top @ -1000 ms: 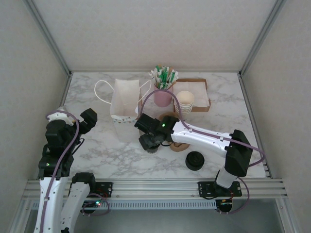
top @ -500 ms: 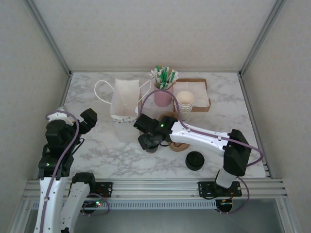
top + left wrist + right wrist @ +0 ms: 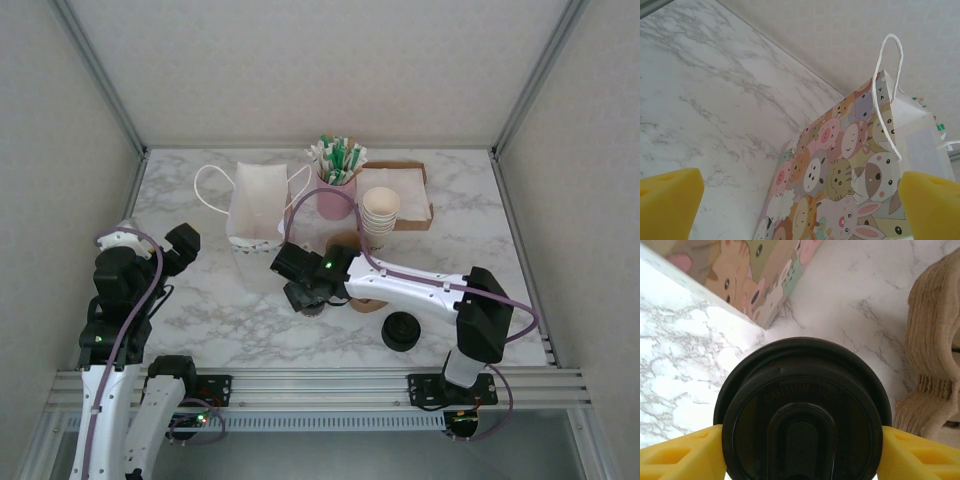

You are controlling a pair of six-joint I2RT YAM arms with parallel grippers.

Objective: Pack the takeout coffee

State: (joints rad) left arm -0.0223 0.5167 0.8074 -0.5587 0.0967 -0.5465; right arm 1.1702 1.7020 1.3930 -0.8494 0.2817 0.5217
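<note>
near edge first: loose black lid [image 3: 400, 330] sits alone, lower right of centre in the top view. just up-left of it the right gripper [image 3: 800, 454] has its yellow pads [image 3: 682, 457] pressed on both sides of the takeout coffee [image 3: 802, 410], so the claw is closed around the cup at lid level. the coffee is mid-frame in the top view, on or just above the marble table [image 3: 230, 310]; cannot tell which. a brown pulp cup carrier [image 3: 935, 340] is just right of it. the left gripper [image 3: 800, 205], at the left edge of the top view, is spread wide, holds nothing and faces the bag.

the white paper bag [image 3: 255, 215] with cartoon animal print stands upright just beyond the coffee, mouth open. behind it, upper centre: pink cup of straws [image 3: 337, 195], stack of lidless paper cups [image 3: 380, 212], cardboard tray of napkins [image 3: 410, 190].

progress, my read: coffee grasped, not yet in the bag. left to do: lift, carry over the bag mouth, lower in, release.

hidden: cup body is under the right wrist in the top view and under the lid in the wrist view. bag interior not readable. carrier cut off at the frame edge.
</note>
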